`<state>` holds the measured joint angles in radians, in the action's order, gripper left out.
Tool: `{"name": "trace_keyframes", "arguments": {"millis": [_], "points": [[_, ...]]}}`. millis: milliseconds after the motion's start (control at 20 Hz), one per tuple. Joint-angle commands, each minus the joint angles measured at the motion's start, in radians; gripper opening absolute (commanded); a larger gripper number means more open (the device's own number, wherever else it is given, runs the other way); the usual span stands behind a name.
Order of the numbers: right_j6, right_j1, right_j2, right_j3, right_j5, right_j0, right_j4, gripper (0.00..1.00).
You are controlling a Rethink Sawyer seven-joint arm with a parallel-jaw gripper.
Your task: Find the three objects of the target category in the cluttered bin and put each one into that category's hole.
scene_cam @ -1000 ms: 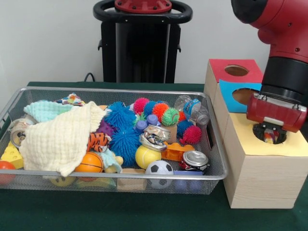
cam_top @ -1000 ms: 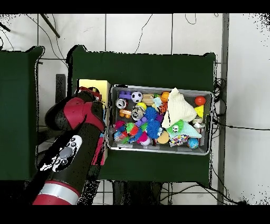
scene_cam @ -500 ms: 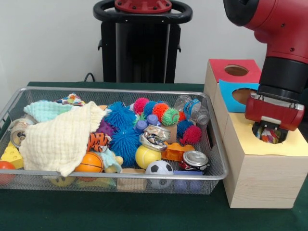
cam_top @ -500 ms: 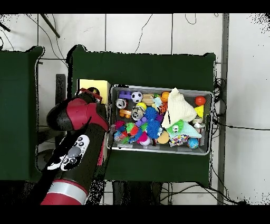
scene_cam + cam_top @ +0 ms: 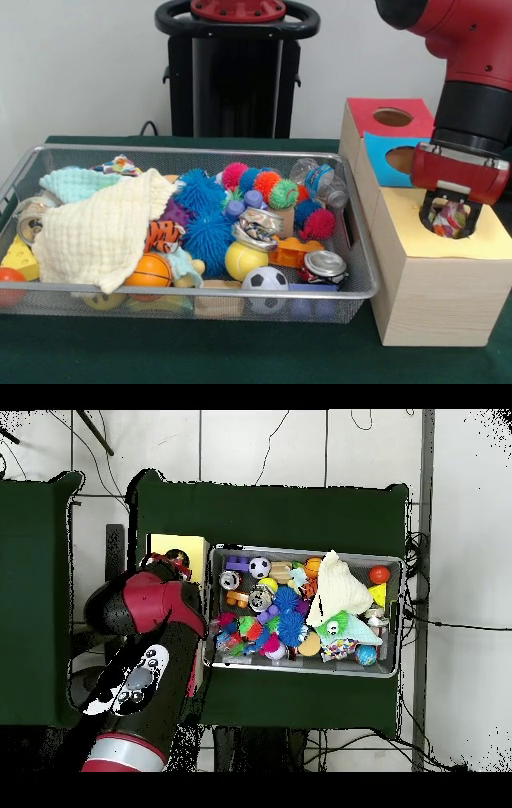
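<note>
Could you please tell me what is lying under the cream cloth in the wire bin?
An orange basketball and a tiger-striped toy poke out from under the cream cloth. Anything deeper beneath it is covered.

front: near, slanting down across table | overhead: high, straight down | shared: bin (image 5: 356, 290) (image 5: 398, 614)

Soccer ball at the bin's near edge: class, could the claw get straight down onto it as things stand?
Probably yes. The soccer ball lies uncovered on top of the clutter, but the claw hangs over the yellow-topped box's hole and appears to hold something colourful.
</note>
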<state>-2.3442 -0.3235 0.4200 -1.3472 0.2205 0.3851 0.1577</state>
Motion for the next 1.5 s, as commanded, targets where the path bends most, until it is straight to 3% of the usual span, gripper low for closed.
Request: {"name": "trace_keyframes", "arguments": {"millis": [50, 1350, 1400, 1500], "points": [[-0.065, -0.057, -0.089, -0.062, 0.098, -0.057, -0.008, 1.0], [-0.07, -0.088, -0.068, -0.062, 0.168, -0.035, -0.015, 1.0], [-0.09, -0.083, -0.056, -0.064, 0.139, -0.027, -0.013, 0.0], [-0.09, -0.078, -0.051, -0.059, 0.14, -0.026, -0.014, 0.0]]}}
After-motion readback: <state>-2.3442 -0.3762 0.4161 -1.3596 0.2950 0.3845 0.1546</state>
